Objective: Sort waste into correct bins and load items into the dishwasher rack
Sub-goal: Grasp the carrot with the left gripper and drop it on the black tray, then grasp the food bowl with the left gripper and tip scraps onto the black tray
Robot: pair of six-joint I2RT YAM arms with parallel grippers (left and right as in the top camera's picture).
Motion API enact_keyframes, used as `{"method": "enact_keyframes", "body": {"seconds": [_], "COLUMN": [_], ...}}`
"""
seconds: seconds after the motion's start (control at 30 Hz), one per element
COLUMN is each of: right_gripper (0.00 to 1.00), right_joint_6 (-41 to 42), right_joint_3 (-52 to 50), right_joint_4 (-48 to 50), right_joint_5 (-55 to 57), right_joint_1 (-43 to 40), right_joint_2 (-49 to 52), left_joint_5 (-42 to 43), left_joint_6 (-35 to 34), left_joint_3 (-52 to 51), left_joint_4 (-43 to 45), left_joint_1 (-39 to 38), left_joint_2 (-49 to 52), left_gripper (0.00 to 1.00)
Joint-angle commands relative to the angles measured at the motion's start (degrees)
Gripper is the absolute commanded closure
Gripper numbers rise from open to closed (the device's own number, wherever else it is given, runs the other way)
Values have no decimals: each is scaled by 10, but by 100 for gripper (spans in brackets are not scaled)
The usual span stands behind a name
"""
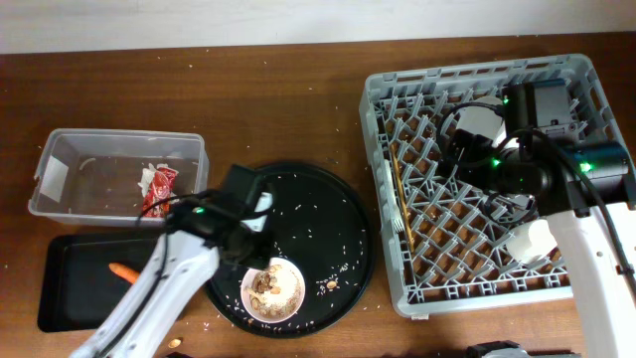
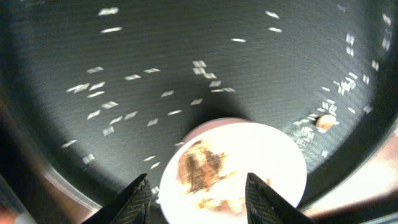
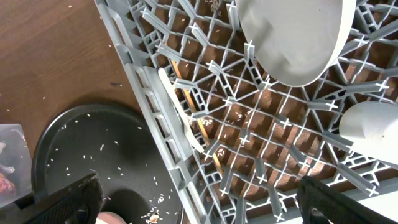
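Observation:
A small white bowl (image 1: pixel 273 290) with brownish food scraps sits on the round black tray (image 1: pixel 328 214), with rice grains scattered around it. My left gripper (image 1: pixel 260 261) hovers just above the bowl, half open and empty. In the left wrist view its fingers (image 2: pixel 199 202) straddle the bowl's left edge. The grey dishwasher rack (image 1: pixel 407 288) holds a white cup (image 1: pixel 527 242), another pale cup (image 1: pixel 477 124) and a chopstick (image 1: pixel 399 194). My right gripper (image 1: pixel 475 164) is open and empty above the rack (image 3: pixel 161 124). The clear tub (image 1: pixel 60 149) holds the red wrapper (image 1: pixel 159 189) and white tissue. A carrot piece (image 1: pixel 123 270) lies in the flat black tray (image 1: pixel 70 298).
A loose brown scrap (image 2: pixel 323 121) lies on the round tray beside the bowl. The right wrist view shows two pale cups (image 3: pixel 292 37) (image 3: pixel 373 127) in the rack and the round tray (image 3: pixel 81 149) at its left. Rice grains dot the brown table.

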Motion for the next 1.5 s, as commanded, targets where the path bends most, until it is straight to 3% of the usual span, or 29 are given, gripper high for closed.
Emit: {"method": "enact_keyframes", "body": {"seconds": [0.0,0.13,0.27,0.37,0.47,0.57,0.67,0.77,0.87,1.03,1.07,1.17,1.2,1.3,1.33,1.47], "right_gripper": [1,1,1,1,1,1,1,1,1,1,1,1,1,1,1,1], "right_joint_6": [4,4,4,4,4,4,4,4,4,4,4,4,4,4,4,4], "right_joint_3": [-2,-2,-2,-2,-2,-2,-2,-2,-2,-2,-2,-2,-2,-2,-2,-2], "right_joint_4": [0,0,0,0,0,0,0,0,0,0,0,0,0,0,0,0], "right_joint_5": [-1,-1,-1,-1,-1,-1,-1,-1,-1,-1,-1,-1,-1,-1,-1,-1], "right_joint_1": [-2,-2,-2,-2,-2,-2,-2,-2,-2,-2,-2,-2,-2,-2,-2,-2], "right_joint_2": [0,0,0,0,0,0,0,0,0,0,0,0,0,0,0,0], "left_joint_5": [31,-23,5,5,3,-17,-84,-94,-76,232,351,524,632,826,860,860], "left_joint_6": [50,-26,-44,-54,-64,-70,-110,-90,-42,101,130,186,216,311,316,313], "left_joint_3": [0,-5,-36,-36,-36,-36,8,37,37,7,-41,-141,-190,-250,-252,-253], "left_joint_4": [10,12,46,50,65,72,3,-24,-54,-10,41,151,194,203,202,193], "left_joint_1": [-106,-227,-288,-295,-295,-295,-265,-159,87,506,602,711,764,892,913,922], "left_joint_2": [39,51,102,148,176,189,137,18,-107,-124,-93,-59,-59,-60,-60,-60], "left_gripper": [53,54,66,77,81,100,100,100,100,100,100,100,100,100,100,100]}}
